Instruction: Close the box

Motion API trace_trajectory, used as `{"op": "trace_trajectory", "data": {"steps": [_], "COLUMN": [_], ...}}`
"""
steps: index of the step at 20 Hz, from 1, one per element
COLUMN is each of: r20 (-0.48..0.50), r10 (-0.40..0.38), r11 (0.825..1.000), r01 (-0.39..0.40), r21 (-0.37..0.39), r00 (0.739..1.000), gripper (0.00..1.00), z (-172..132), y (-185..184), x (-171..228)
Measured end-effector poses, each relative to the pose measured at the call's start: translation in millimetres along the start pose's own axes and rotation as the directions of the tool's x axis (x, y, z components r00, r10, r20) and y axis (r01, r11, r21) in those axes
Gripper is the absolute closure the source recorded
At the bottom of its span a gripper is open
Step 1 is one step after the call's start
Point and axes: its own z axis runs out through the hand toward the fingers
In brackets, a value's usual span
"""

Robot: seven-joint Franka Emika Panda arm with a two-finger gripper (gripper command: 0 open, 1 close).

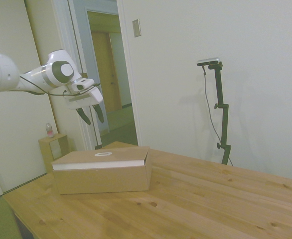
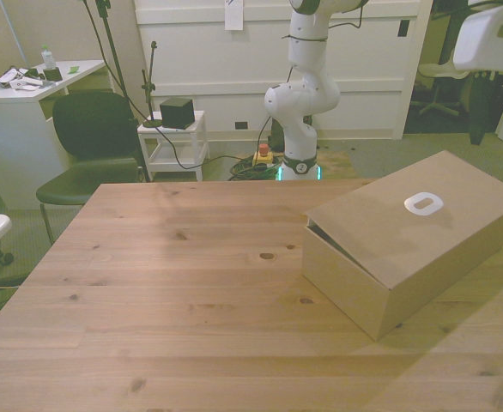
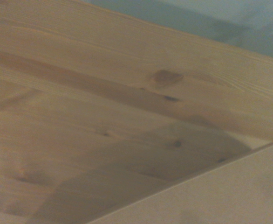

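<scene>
The tan cardboard box (image 1: pixel 103 177) lies on the wooden table (image 1: pixel 211 199), toward the front view's right (image 2: pixel 406 257). Its lid (image 1: pixel 101 156) with the oval cutout (image 2: pixel 423 203) lies almost flat on top. A thin white strip shows under the lid's edge in the side view, and a narrow gap stays at one corner in the front view. My gripper (image 1: pixel 92 115) hangs well above the box, open, nothing between its dark fingers. It shows partly at the front view's top right edge. The wrist view shows bare table (image 3: pixel 104 93) and a box edge (image 3: pixel 229 196).
A small wooden cube stand (image 1: pixel 54 149) with a bottle (image 1: pixel 50 130) stands on the floor beyond the table. A black chair (image 2: pixel 97 137), a white desk (image 2: pixel 28 94) and a white cart (image 2: pixel 176 142) stand behind the table at the front view's left.
</scene>
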Motion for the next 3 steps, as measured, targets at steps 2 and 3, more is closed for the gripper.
{"op": "trace_trajectory", "data": {"steps": [2, 3], "r20": [0.014, 0.025], "r10": [0.035, 0.055], "r11": [0.999, 0.998], "r01": [-0.035, -0.056], "r21": [0.03, 0.038], "r00": [0.999, 0.998], "gripper": [0.0, 0.0], "z": [-14, -17], "y": [6, 8], "x": [-17, -22]}}
